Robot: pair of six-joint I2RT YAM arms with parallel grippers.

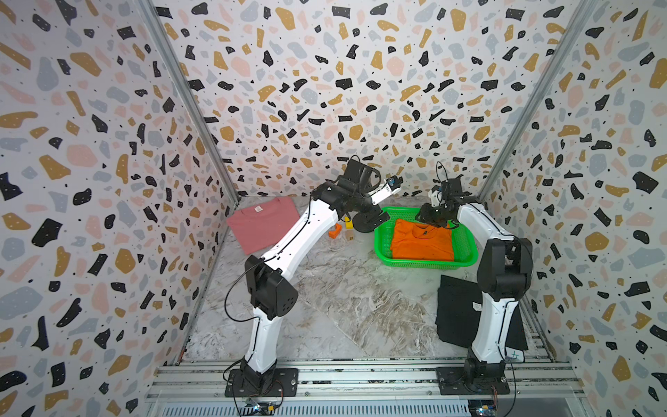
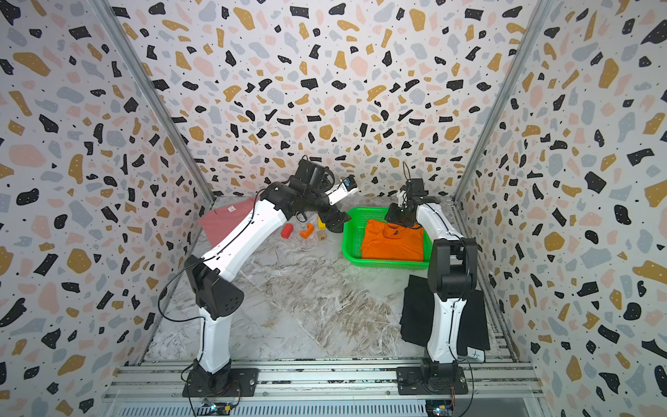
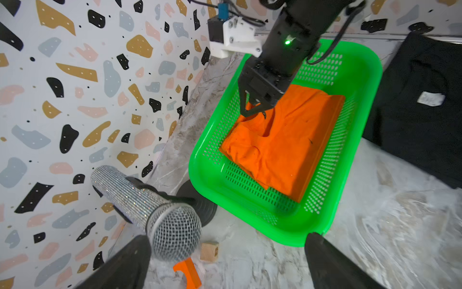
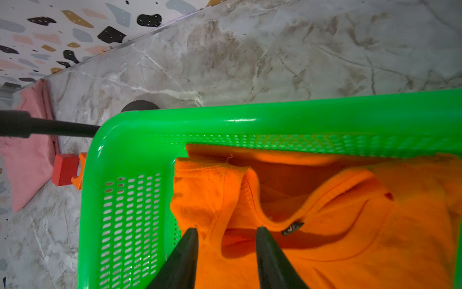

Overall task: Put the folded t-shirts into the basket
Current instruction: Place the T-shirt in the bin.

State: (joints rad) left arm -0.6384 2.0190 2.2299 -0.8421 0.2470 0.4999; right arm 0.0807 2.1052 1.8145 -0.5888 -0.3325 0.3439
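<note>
Trouble is waiting at the collar of the bright orange folded cloth t-shirt (image 1: pixel 422 240), which is lying flat inside the shallow green plastic mesh basket (image 1: pixel 426 264). My right gripper (image 4: pixel 226 231) is hanging right at that collar with its jaws half apart, and I cannot tell if they are pinching cloth. If they are, lifting could be pulling the shirt open or tipping the basket. My left gripper (image 3: pixel 227 236) is hanging just beside the basket, jaws spread wide and holding nothing. It is close to a sparkly silver microphone (image 3: pixel 155 212) that it might be knocking over.

I am counting three shirts. The orange one is in the basket, a dusty pink folded t-shirt (image 1: pixel 260 222) is lying well apart from it, and a black folded t-shirt (image 1: pixel 458 310) is lying just beside it. I am also counting one basket, one microphone and four little toy blocks (image 2: pixel 287 231) near the basket.
</note>
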